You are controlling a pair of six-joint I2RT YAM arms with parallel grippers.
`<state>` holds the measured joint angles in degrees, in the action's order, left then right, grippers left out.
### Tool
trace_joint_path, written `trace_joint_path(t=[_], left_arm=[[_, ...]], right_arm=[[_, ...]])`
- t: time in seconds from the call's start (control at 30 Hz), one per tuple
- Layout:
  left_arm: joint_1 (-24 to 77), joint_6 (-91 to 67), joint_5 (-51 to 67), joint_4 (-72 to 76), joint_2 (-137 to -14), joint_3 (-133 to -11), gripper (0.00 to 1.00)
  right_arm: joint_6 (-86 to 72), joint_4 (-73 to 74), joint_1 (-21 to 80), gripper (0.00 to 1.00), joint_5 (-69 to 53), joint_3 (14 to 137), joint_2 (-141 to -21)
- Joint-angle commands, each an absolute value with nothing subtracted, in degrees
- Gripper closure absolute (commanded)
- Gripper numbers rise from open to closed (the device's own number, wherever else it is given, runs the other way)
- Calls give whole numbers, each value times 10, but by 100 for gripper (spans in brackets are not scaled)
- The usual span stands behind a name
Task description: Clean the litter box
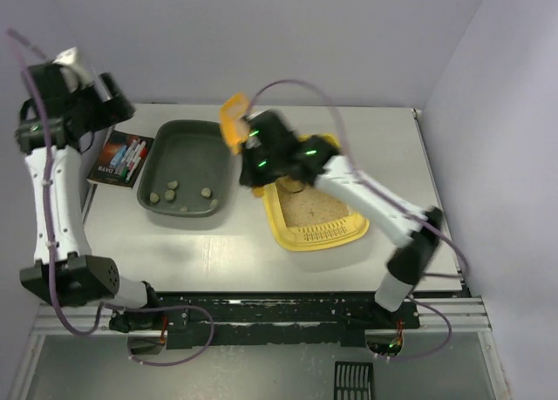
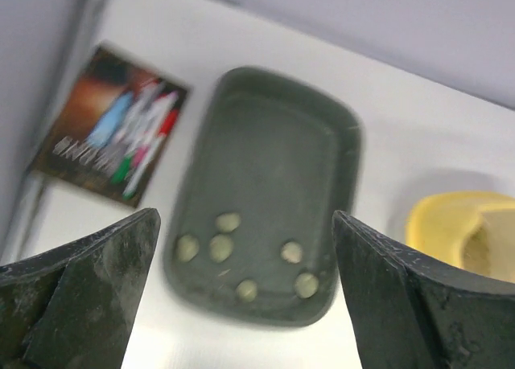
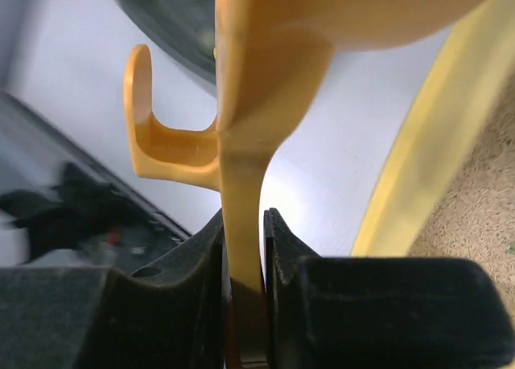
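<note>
- My right gripper: fingers clamped on the scoop handle.
- My left gripper: fingers wide apart, above the grey tray.
- Litter box: just right of the tray, under my right arm.

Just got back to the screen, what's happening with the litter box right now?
The right claw is shut on the handle of the orange scoop, holding it up between the yellow litter box and the dark grey-green tray. The tray already holds several clumps. The left claw is open and empty, raised above that tray. Sandy litter is in the box.
</note>
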<state>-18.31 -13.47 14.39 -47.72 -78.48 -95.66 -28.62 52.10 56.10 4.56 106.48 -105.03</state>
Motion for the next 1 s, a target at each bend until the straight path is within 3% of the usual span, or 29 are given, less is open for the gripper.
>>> trace_joint_path(t=[0.0,0.33,0.67,0.97], left_arm=[[-16,-116,87,-440,-867,-1049,0],[140,-196,136,-406,-1099,-1155,0],[186,-230,103,-390,-1245,-1230,0],[202,-362,118,-294,-1249,-1151,0]], right_arm=[[-325,446,464,100,-166,967,-904],[-329,588,347,100,-195,810,-775],[-274,603,233,100,-221,736,-840],[-245,561,185,100,-269,761,-963]])
